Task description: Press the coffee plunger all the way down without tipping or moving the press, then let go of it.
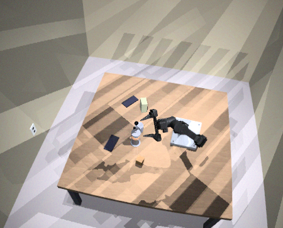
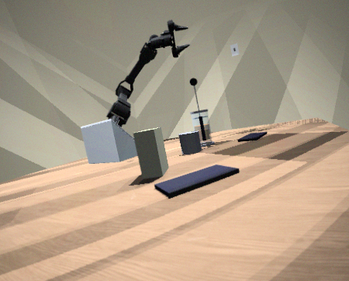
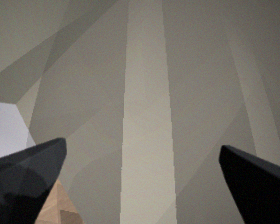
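Pincer (image 2: 180,38) spread wide, empty, high at 10 o'clock of raised plunger knob (image 2: 193,81); French press (image 2: 200,126) upright on desk (image 2: 259,202). Risk: off-centre descent, tipping press sideways.

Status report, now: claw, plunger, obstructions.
Claw open, empty, high, short of the plunger knob. Plunger up, press upright. Nothing between them.

Walls (image 1: 37,38): beige, crossed by slanted bands of light.
Socket (image 1: 33,128): white, set on one wall.
Desk (image 1: 191,176): wooden, dark-legged.
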`<state>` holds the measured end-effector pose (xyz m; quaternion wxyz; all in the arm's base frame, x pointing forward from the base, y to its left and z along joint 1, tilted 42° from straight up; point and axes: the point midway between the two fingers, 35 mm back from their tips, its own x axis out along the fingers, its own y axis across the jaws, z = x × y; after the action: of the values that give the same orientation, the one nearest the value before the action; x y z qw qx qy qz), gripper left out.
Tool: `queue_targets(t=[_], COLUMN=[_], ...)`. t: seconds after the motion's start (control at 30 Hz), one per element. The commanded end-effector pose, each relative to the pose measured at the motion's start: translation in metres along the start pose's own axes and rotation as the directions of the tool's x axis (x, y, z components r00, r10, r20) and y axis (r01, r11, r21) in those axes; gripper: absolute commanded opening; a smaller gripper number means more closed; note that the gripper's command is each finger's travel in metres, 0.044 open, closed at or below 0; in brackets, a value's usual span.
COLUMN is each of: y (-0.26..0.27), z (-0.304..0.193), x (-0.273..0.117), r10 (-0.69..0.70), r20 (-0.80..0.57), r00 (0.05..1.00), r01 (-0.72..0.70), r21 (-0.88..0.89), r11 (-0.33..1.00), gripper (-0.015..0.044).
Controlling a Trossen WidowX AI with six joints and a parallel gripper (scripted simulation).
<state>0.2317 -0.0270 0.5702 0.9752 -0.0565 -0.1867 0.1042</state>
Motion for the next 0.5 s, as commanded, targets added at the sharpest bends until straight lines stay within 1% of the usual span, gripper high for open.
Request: queue_targets(t=[0.0,0.13,0.27,0.37,0.47], y=[-0.02,-0.035,-0.044,-0.047,-0.044], z=[-0.069,-0.133,-0.194,-0.237,-0.277], x=[0.002,-0.005,-0.022,-0.04,-0.061], r10=[0.029,0.078,0.137,0.181,0.243], r20=[-0.158,-0.275,-0.363,-0.41,-0.429], r00=[0.987,0.958,0.922,0.894,0.87], r01=[-0.014,-0.014,0.009,0.045,0.081], r21=[0.094,0.228,0.373,0.485,0.61], r11=[0.996,0.974,0.928,0.873,0.788], gripper=[0.044,0.044,0.044,0.044,0.044])
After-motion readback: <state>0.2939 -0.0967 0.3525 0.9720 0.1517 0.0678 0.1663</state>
